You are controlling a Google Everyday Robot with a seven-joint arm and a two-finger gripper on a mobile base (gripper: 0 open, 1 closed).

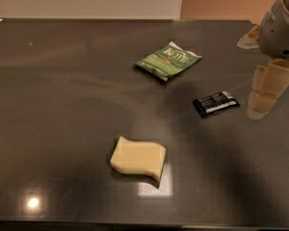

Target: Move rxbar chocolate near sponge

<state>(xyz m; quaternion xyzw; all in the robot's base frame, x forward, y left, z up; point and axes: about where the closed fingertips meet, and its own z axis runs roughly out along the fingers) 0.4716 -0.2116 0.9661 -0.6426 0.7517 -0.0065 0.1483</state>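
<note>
The rxbar chocolate [215, 103], a small flat black wrapper with white print, lies on the dark table [62, 105] right of centre. The sponge [137, 158], a pale yellow foam block with wavy sides, lies nearer the front, left of and below the bar and well apart from it. My gripper [266, 91] hangs at the right edge of the view, a little to the right of the bar and not touching it. It holds nothing that I can see.
A green chip bag [168, 60] lies behind the bar, toward the table's middle back. The pale shape toward the far right back edge is a finger of my gripper. A wall runs behind the table.
</note>
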